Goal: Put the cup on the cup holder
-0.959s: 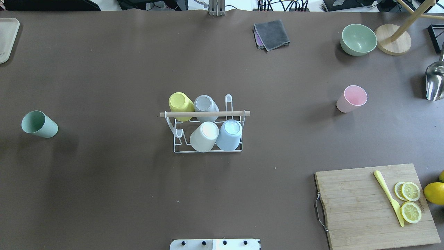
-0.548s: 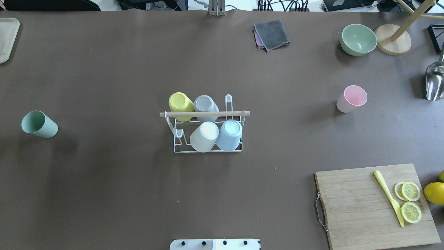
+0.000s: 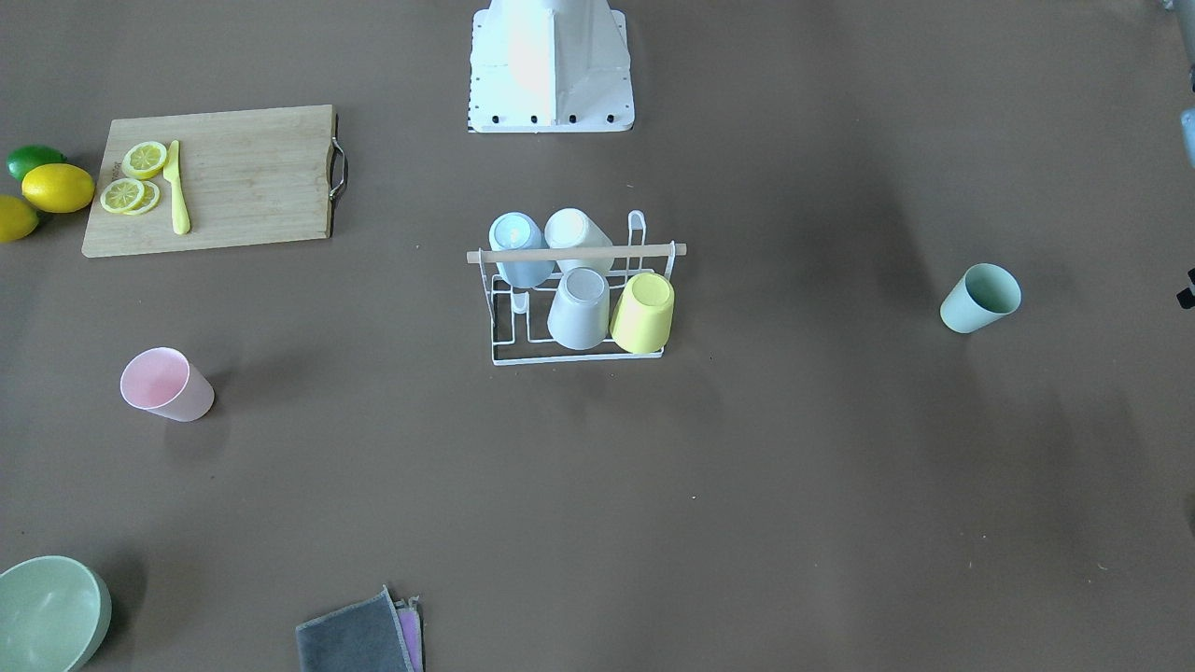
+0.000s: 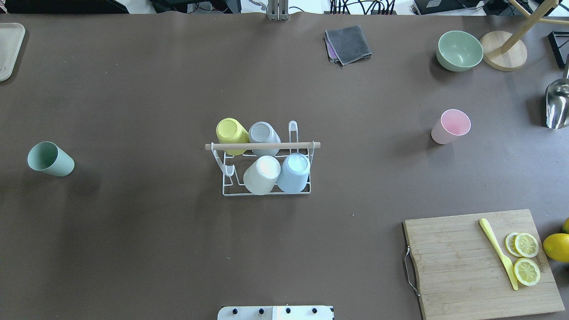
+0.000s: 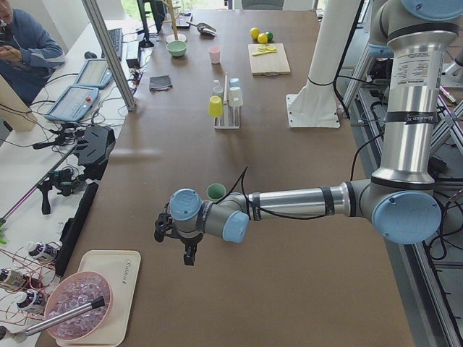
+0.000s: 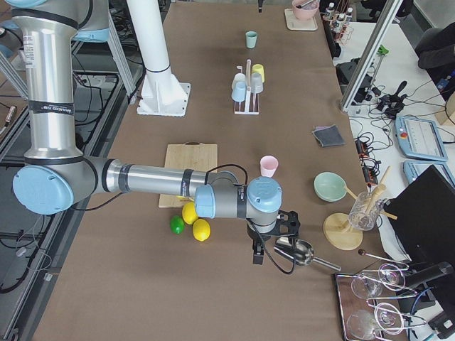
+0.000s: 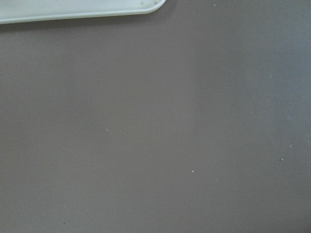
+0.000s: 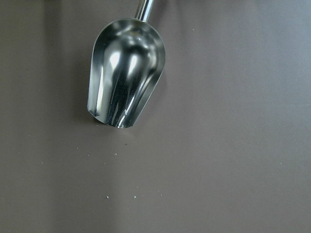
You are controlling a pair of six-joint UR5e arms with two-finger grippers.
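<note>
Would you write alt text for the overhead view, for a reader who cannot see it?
A white wire rack at the table's centre holds four upturned cups: yellow, grey, white, blue. A green cup stands far left, a pink cup right; a board with lemon slices and a knife lies near right.

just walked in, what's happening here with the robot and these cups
Nothing is being handled right now. The cup holder in the middle of the table carries four upside-down cups: a yellow cup, grey cup, white cup and light blue cup. A green cup on the robot's left and a pink cup on its right stand loose. The left gripper hangs near a tray, the right gripper over a metal scoop; neither carries a cup.
</note>
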